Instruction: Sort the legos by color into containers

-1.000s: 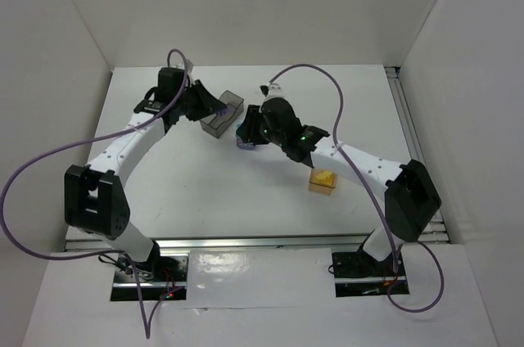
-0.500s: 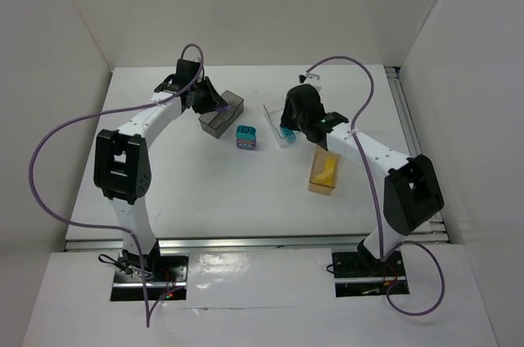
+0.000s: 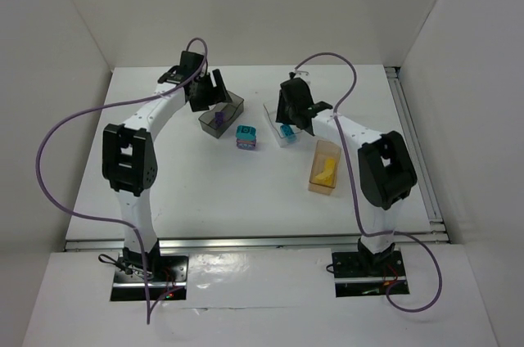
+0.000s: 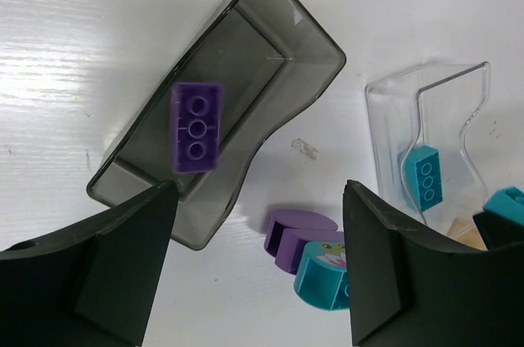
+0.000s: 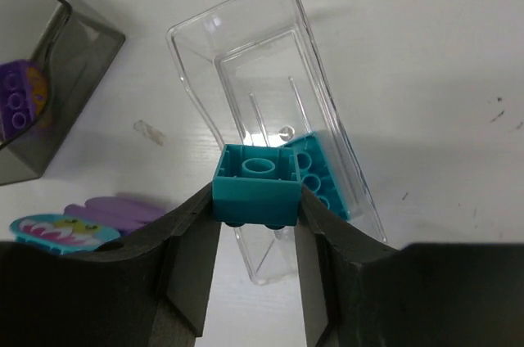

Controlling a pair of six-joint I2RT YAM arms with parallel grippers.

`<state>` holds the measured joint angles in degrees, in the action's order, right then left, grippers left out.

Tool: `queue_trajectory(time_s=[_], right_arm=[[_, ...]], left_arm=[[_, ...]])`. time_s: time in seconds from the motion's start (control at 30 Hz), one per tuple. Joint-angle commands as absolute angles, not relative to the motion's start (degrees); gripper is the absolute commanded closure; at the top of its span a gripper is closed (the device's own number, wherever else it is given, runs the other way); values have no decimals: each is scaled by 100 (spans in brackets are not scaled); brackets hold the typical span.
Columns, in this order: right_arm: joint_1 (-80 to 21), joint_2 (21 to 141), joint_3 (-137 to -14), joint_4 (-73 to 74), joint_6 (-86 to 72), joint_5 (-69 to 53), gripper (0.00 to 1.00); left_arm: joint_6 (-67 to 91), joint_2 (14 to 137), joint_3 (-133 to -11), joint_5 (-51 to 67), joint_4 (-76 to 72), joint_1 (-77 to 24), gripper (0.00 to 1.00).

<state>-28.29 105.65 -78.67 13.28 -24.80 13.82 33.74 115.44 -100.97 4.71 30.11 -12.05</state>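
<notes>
My left gripper (image 4: 258, 193) (image 3: 210, 90) hangs open over the smoky grey bin (image 4: 315, 40) (image 3: 238, 102). A purple brick (image 4: 196, 128) (image 3: 218, 118) shows blurred within the bin's outline, free of the fingers. My right gripper (image 5: 258, 209) (image 3: 292, 111) is shut on a teal brick (image 5: 258, 183), underside up, above the near end of the clear bin (image 5: 246, 52) (image 3: 273, 109). Another teal brick (image 5: 321, 171) (image 4: 422, 177) lies inside that bin. A purple piece (image 4: 296, 236) and a teal piece (image 4: 323, 277) sit together on the table between the two bins (image 3: 246, 136).
The amber-tan bin (image 3: 328, 145) stands right of centre with yellow bricks (image 3: 324, 172) inside. White walls close in the table at the back and both sides. Purple cables loop above each arm.
My left gripper has opened and let go of the purple brick over the grey bin. My right arm has shifted slightly at the clear bin, still gripping the teal brick.
</notes>
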Motion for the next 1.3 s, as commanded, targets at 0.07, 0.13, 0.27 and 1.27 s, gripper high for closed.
queue_trajectory(time_s=[0.07,0.13,0.27,1.27], right_arm=[[-2769,11074,-8551,1344,-2303,1319,27],[-2769,11205,-8806,1406,-2241,1318,23],[-2821,10952,-8737,1406,-2188,1371,21],[-4052,11548,-9352,2084,1441,229,4]], left_arm=[[3146,10811,-10248,431,3269,-1187,15],[3146,10609,-10248,431,3330,-1187,15],[3085,9880,-9704,272,3331,-1257,15],[2681,7664,-7119,149,3331,-1318,19]])
